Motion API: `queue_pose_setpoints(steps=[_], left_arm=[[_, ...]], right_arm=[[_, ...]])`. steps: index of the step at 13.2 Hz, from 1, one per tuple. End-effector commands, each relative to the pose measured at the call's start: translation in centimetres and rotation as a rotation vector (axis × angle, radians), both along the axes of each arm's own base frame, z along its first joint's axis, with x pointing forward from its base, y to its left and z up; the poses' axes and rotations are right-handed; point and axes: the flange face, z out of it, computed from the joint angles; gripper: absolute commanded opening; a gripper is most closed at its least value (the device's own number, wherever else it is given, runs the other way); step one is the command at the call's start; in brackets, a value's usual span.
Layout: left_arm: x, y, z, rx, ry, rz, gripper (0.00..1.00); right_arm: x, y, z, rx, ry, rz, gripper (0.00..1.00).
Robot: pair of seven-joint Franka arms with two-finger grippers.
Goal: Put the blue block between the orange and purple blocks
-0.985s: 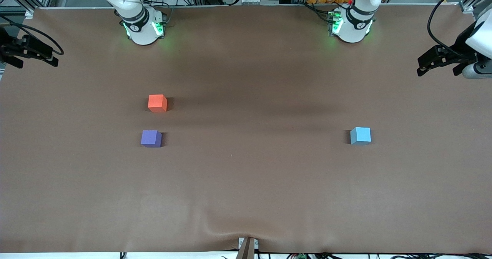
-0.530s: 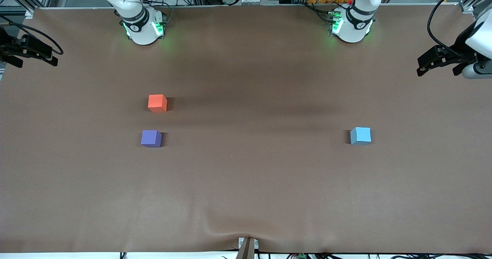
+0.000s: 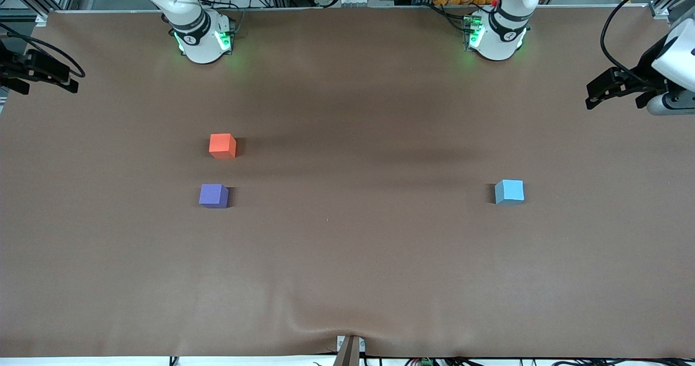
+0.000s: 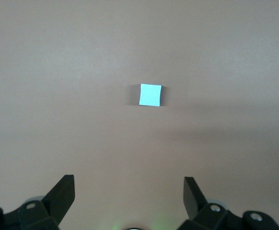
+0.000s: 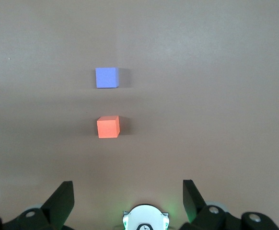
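The blue block sits on the table toward the left arm's end; it also shows in the left wrist view. The orange block and the purple block sit toward the right arm's end with a small gap between them, the purple one nearer the front camera. Both show in the right wrist view, orange and purple. My left gripper hangs open and empty over the table's edge at the left arm's end. My right gripper hangs open and empty over the opposite edge.
A brown cloth covers the whole table, with a wrinkle at its front edge. The two arm bases stand along the edge farthest from the front camera. Cables and clutter lie past that edge.
Both grippers have hardly moved in the front view. The three blocks have not moved.
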Motion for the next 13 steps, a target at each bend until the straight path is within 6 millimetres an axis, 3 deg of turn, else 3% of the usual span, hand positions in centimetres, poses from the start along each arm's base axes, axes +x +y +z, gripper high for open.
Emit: queue_pose_setpoints(steps=[1,4,6,9,13], left_arm=[[0.0,0.1,-1.0,-0.011,0.004,-0.012,1.00],[0.8,0.1,-5.6,-0.012,-0.008,-0.012,1.00],[1.3,-0.1,-10.7,-0.013,-0.037,-0.017,1.00],[2.2,0.0,-20.2,-0.022,-0.042,-0.016,1.00],[4.0,0.0,-28.8,-0.040,-0.041,-0.014,1.00]], right_arm=[[-0.1,-0.4,0.2,0.015,0.003,0.000,1.00],[-0.1,-0.4,0.2,0.015,0.003,-0.001,1.00],[-0.1,-0.4,0.2,0.015,0.003,0.000,1.00],[-0.1,-0.3,0.2,0.015,0.001,0.000,1.00],[-0.1,0.0,0.2,0.041,0.003,0.005,1.00]])
